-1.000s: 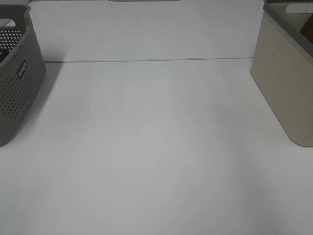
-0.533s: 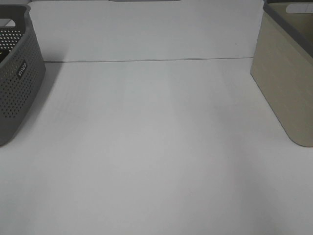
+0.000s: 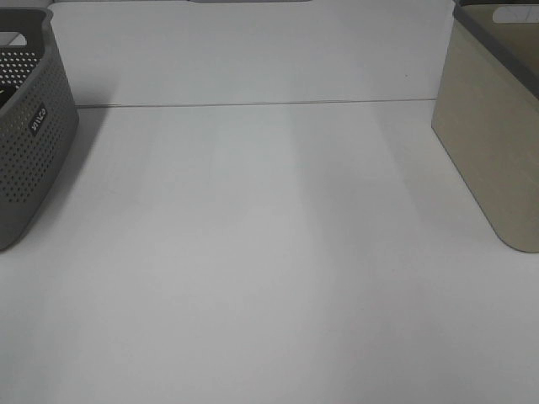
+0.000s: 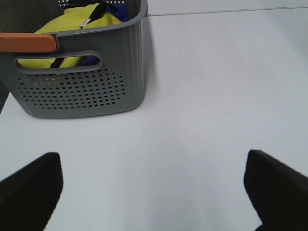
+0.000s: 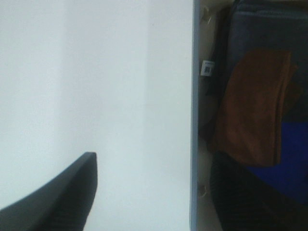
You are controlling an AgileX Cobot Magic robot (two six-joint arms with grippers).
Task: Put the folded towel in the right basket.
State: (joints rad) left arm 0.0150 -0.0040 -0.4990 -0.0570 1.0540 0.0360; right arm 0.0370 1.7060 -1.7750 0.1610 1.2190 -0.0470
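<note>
The right gripper point(image 5: 149, 192) hovers over the edge of the beige right basket point(image 3: 493, 135), its jaws spread and empty. A folded brown towel point(image 5: 255, 110) lies inside the basket, off to the right of the jaws, long axis along the basket's wall. The left gripper point(image 4: 154, 187) gapes empty near the grey perforated basket point(image 4: 82, 91).

Grey basket point(image 3: 29, 126) cropped at the overhead view's left edge, beige basket point(image 3: 497, 143) cropped at right, both arms out of overhead view, right wrist view blurred.
</note>
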